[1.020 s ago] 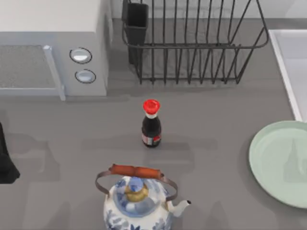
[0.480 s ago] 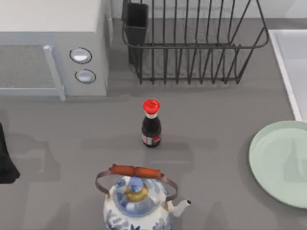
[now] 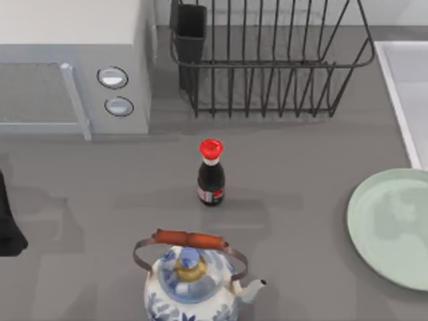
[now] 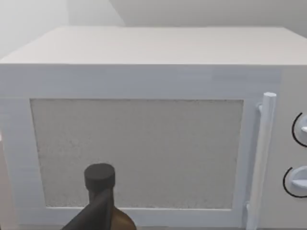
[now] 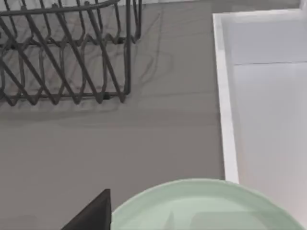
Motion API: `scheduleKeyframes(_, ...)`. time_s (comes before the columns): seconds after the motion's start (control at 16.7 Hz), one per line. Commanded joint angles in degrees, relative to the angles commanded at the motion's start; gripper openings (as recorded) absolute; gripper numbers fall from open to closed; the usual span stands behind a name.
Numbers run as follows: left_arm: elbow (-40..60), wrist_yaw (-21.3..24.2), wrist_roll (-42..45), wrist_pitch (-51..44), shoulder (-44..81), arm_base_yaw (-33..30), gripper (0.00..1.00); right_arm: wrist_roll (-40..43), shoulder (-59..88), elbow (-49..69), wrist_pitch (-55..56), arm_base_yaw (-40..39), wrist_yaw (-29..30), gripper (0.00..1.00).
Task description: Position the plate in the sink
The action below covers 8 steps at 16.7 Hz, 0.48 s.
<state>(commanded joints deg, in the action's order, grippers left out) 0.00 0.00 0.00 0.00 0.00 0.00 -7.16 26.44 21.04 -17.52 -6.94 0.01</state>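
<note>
Plate (image 3: 391, 227) lies flat on the surface at its right edge, toward the near corner, partly cut off by the top view's border. Sink (image 3: 408, 87) sits at the far right corner; its pale raised rim runs close to the plate's far side, and in the right wrist view the plate (image 5: 211, 206) lies just beside the rim of the sink (image 5: 225, 96), apparently not over it. The plate is not in the basin.

Left arm: a dark part of it shows at the left edge of the surface, near the microwave (image 3: 67, 67); looks parked. Its fingers: cannot tell. Right arm's fingers: cannot tell either; a dark wedge low in the right wrist view beside the plate may be part of it, not certain.

Other items: dish rack (image 3: 267, 60) at the far edge, sauce bottle (image 3: 211, 172) mid-surface, kettle (image 3: 194, 277) at the near edge. All well apart from the plate.

Judgement: approach step, plate not yet grasped. Next move calls for the right arm to take the plate by its rim, lift it over the raised sink rim, and set it down inside the basin.
</note>
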Motion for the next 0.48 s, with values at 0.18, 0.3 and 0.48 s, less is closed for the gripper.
scheduleKeyframes(0.18, 0.0, 0.0, 0.0, 0.0, 0.0, 0.0, 1.00, -4.0, 16.5, 11.8, -9.8, -3.9, 0.0, 1.00)
scheduleKeyframes(0.3, 0.0, 0.0, 0.0, 0.0, 0.0, 0.0, 1.00, -6.8, 28.1, 19.9, -16.5, -6.5, 0.0, 1.00)
scheduleKeyframes(0.48, 0.0, 0.0, 0.0, 0.0, 0.0, 0.0, 1.00, -10.7, 45.2, 31.6, -26.2, -10.4, 0.0, 1.00)
